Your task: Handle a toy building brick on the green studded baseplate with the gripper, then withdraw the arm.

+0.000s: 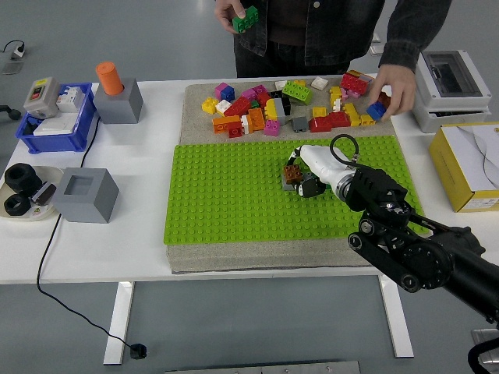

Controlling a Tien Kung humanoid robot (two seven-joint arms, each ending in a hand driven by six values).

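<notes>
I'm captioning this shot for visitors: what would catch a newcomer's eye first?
The bright green baseplate at the table's middle, with the robot's right hand on a small brown brick on it. Behind it lies a heap of bricks, where a person's hand sets down a blue brick; their other hand holds a green one.

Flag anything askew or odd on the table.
Nothing damaged or spilled. The loose bricks lie jumbled beyond the green baseplate, and a person's hand reaches among them while the right hand works the brown brick.
</notes>
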